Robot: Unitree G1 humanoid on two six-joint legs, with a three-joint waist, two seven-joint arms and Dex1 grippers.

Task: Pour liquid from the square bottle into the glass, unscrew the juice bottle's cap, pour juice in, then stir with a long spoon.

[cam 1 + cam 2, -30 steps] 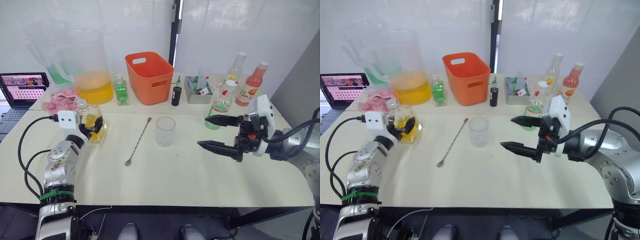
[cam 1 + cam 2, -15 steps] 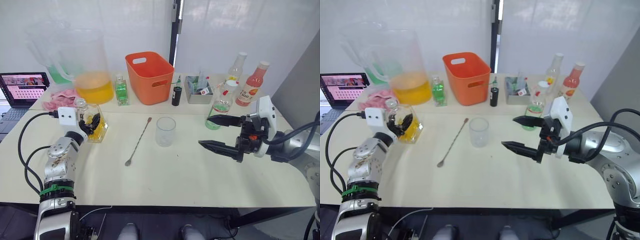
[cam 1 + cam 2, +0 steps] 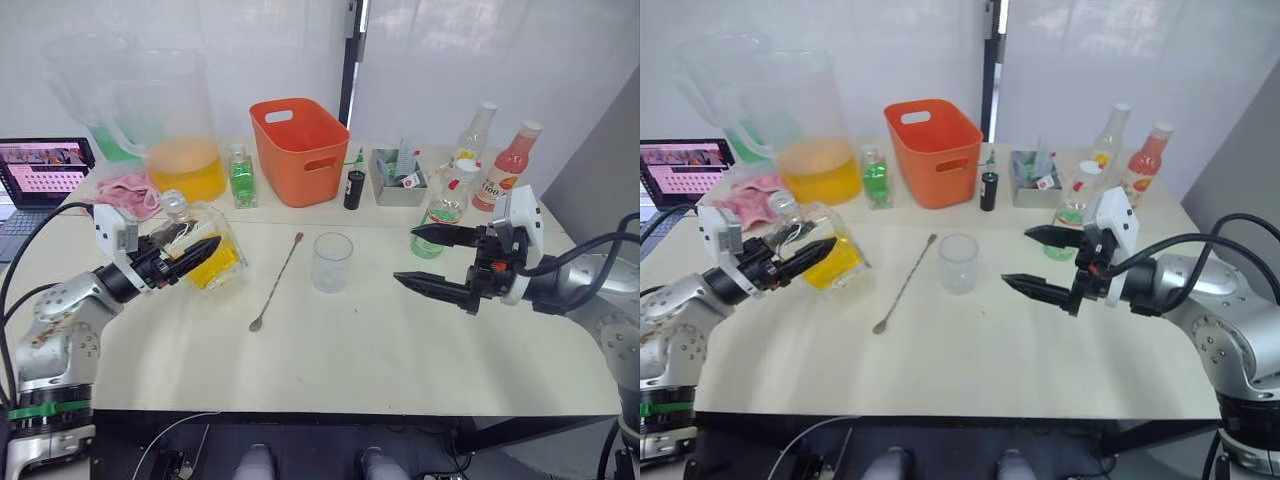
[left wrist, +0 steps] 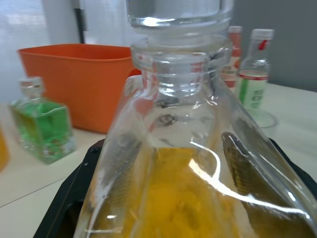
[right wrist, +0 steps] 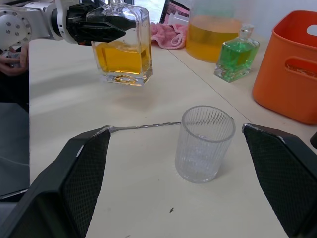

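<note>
The left gripper (image 3: 196,257) is clamped on the square bottle (image 3: 205,250); the right gripper (image 3: 432,260) is wide apart. The bottle looks heavy, slippery glass. Hold its flat sides, near the desk's left edge.

long spoon (image 3: 277,283) left of glass (image 3: 331,262), juice bottle (image 3: 444,209) right, behind

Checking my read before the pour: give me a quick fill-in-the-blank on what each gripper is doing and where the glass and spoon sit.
1. The left gripper is shut on the ____ bottle.
2. The right gripper is open and holds ____.
3. The glass stands upright and looks ____ inside.
4. The long spoon lies flat on the ____.

Missing words: square; nothing; empty; table
</note>
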